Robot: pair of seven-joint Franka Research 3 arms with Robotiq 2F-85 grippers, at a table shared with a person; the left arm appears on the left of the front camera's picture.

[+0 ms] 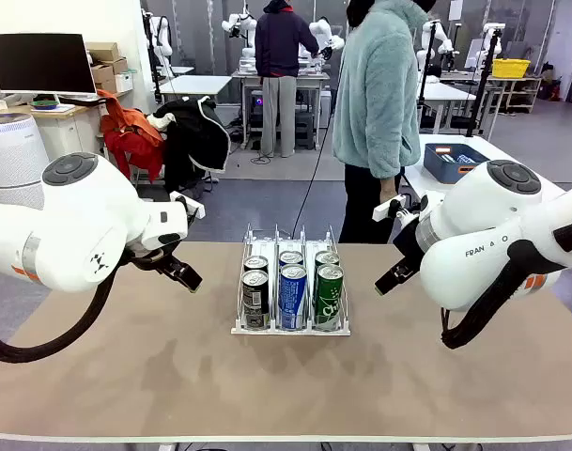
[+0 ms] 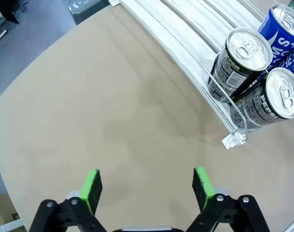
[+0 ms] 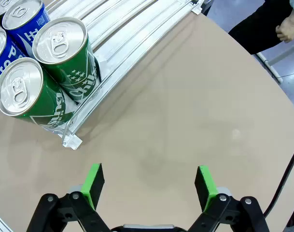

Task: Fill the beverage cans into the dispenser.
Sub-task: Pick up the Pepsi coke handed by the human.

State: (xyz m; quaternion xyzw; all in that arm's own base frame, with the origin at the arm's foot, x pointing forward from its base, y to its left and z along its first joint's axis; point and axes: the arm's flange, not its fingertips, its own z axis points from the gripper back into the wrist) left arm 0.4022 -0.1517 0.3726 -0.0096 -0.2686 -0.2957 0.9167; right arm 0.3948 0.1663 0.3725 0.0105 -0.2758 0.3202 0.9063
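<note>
Rack [image 1: 290,330] in middle of desk [image 1: 116,376], betw. L gripper [image 1: 179,273] & R gripper [image 1: 394,278], approx. equally near both. Six cans [image 1: 292,293] upright at its front, long axis vertical: dark pair L side, green R. Both grippers wide, empty.

The right gripper [image 3: 149,182], jaws wide apart, hangs over the tan table [image 3: 185,106] near the white dispenser [image 3: 132,29], whose outer lane holds two green cans [image 3: 64,58] beside two blue cans [image 3: 23,17].
</note>
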